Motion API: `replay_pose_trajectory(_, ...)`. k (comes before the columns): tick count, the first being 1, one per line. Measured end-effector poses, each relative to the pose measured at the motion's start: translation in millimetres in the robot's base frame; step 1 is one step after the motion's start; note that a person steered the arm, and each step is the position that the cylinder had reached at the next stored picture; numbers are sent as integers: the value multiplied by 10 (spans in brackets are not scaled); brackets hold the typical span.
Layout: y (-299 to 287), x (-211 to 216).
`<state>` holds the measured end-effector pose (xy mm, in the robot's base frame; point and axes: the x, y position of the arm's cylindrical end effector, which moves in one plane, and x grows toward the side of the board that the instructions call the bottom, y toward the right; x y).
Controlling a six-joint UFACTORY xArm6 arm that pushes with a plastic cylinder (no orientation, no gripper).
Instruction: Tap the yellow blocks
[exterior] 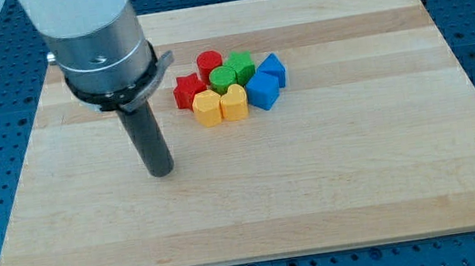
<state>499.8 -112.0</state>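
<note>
Wooden worktop (336,184) on blue perforated base. No gripper fitted; my tip (162,171) rests at view's left, apart from block cluster. Two yellow blocks (208,108) (233,102) sit side by side, touching, at cluster's bottom edge, w/ red, green, blue blocks behind.

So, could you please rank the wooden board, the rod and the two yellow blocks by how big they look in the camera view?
1. Wooden board.
2. Rod, ending at my tip, left of the blocks.
3. Two yellow blocks, which look alike, so unranked.
</note>
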Motion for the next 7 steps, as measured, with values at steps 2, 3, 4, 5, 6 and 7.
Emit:
replay_pose_trajectory(2,329,-116)
replay_pose_trajectory(3,946,-119)
replay_pose_trajectory(4,1479,-196)
replay_pose_trajectory(5,2079,-409)
replay_pose_trajectory(6,2449,-686)
replay_pose_trajectory(7,2346,-467)
